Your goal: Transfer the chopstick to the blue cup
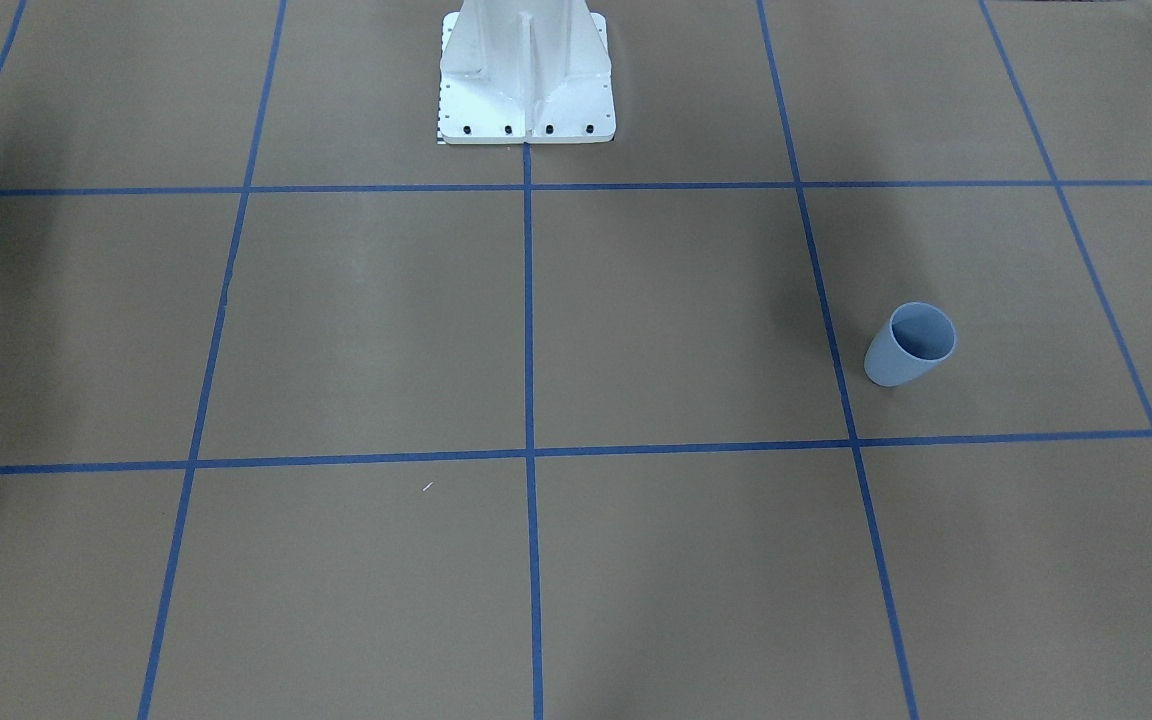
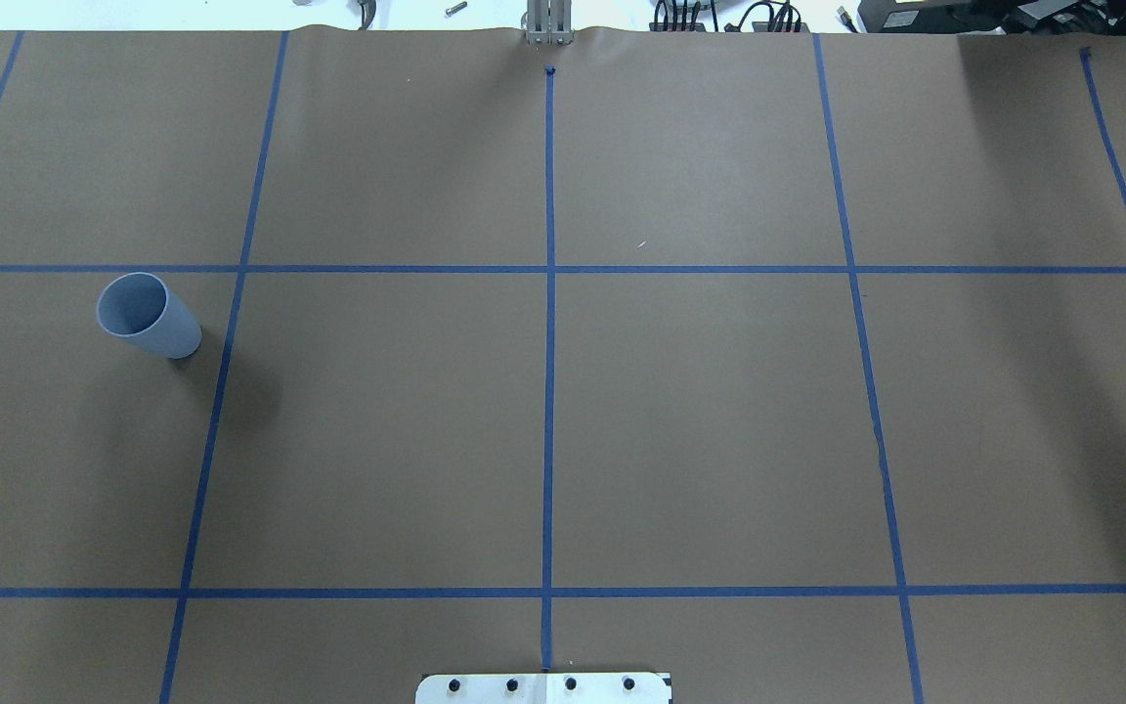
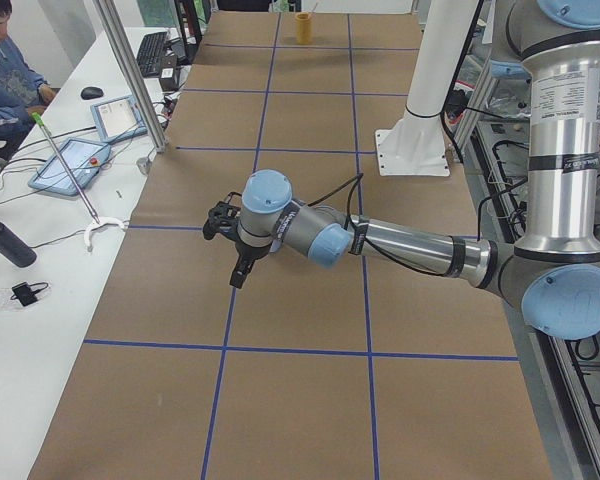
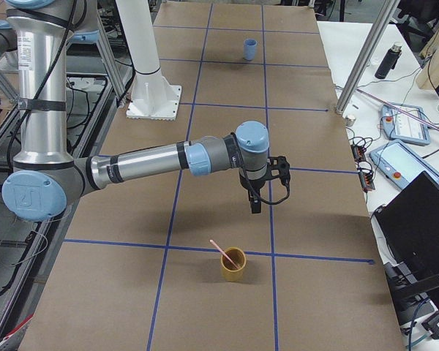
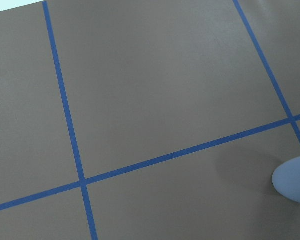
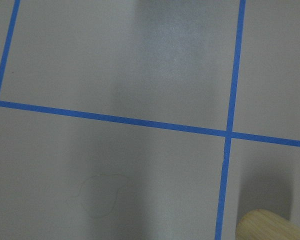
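A pale pink chopstick (image 4: 221, 251) stands tilted in a tan wooden cup (image 4: 233, 266) near the table's right end. The cup's side also shows in the right wrist view (image 6: 268, 226). The light-blue cup (image 2: 148, 315) stands upright and empty on the robot's left side, and also shows in the front view (image 1: 909, 345), the right side view (image 4: 249, 49) and the left wrist view (image 5: 295, 180). My right gripper (image 4: 254, 206) hangs above the table, a little short of the wooden cup. My left gripper (image 3: 238, 278) hangs above the table beside the blue cup. Both grippers are open.
The white robot base (image 1: 526, 75) stands at the table's middle rear. Brown paper with blue tape lines (image 2: 549, 391) covers the table. A side bench holds tablets (image 3: 70, 160) and a bottle (image 3: 5, 240), and an operator (image 3: 5, 60) sits there.
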Action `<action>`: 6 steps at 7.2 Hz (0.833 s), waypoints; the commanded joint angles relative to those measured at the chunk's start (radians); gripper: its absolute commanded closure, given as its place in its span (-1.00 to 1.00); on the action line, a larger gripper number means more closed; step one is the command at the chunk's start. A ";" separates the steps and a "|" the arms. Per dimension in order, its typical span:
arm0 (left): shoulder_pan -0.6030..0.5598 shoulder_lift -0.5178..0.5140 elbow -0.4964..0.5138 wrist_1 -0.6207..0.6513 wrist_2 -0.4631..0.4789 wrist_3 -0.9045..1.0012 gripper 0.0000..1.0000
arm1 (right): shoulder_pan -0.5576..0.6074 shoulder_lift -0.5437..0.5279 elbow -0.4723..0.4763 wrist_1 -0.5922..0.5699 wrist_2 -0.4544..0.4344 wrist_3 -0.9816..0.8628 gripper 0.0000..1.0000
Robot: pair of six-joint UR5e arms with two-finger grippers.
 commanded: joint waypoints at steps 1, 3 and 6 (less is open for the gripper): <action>0.000 -0.001 0.020 -0.005 -0.004 0.001 -0.96 | 0.000 -0.006 -0.023 0.085 0.004 0.003 -1.00; 0.001 -0.001 0.032 -0.008 -0.032 0.001 -0.96 | 0.000 -0.010 -0.008 0.108 0.009 0.006 -1.00; 0.001 -0.001 0.036 -0.013 -0.040 0.012 -0.96 | 0.063 -0.082 0.056 0.110 0.012 0.006 -1.00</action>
